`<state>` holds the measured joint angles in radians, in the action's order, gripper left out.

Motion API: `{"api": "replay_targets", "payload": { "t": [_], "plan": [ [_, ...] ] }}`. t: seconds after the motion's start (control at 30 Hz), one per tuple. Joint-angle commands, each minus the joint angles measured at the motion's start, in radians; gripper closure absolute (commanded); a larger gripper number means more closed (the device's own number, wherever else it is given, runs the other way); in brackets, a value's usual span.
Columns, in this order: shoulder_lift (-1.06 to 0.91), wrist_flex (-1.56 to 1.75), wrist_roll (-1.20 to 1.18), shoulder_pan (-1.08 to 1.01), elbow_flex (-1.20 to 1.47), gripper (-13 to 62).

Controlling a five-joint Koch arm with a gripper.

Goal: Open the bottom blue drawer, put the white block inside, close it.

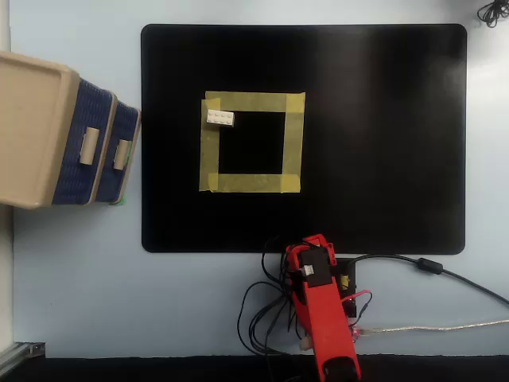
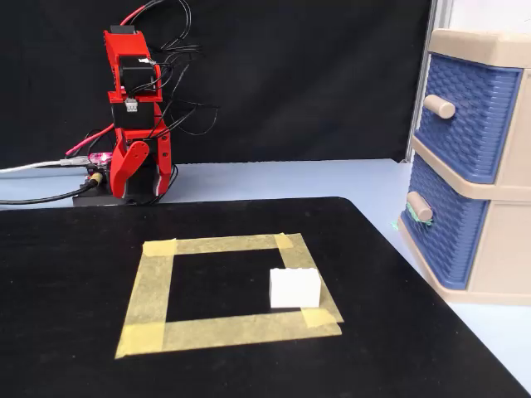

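Observation:
The white block (image 1: 220, 118) (image 2: 294, 288) lies on the black mat, on one corner of the yellow tape square (image 1: 250, 102). The bottom blue drawer (image 1: 119, 155) (image 2: 444, 240) with its beige handle (image 2: 419, 206) is shut in the beige cabinet (image 1: 32, 127), below the upper blue drawer (image 2: 465, 112). The red arm (image 1: 318, 294) stands folded at its base, far from both the block and the cabinet. My gripper (image 2: 126, 174) hangs down low against the base; its jaws do not show clearly. It holds nothing that I can see.
The black mat (image 1: 382, 143) covers most of the light blue table. Cables (image 1: 262, 314) trail around the arm's base and off to the right in the overhead view. The cabinet stands just off the mat's left edge there.

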<state>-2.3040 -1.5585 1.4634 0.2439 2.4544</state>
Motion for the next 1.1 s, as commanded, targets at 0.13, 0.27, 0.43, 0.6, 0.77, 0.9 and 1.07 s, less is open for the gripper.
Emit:
{"api": "replay_targets", "payload": {
  "t": [0.13,0.27,0.43,0.6,0.77,0.9,1.07],
  "plan": [
    [-0.046,-0.095,0.009,0.008,0.0,15.0],
    [-0.046,-0.097,0.014,0.005,-0.014,15.1],
    [-0.043,-0.074,0.025,0.014,-0.417,15.3],
    [0.141,0.063,0.141,0.055,-0.798,15.5],
    [0.451,0.347,0.629,0.525,-0.801,15.6],
    [0.617,0.827,1.052,0.607,-0.775,15.8],
    [0.652,1.509,1.276,0.695,-0.558,15.8]
  ]
}}
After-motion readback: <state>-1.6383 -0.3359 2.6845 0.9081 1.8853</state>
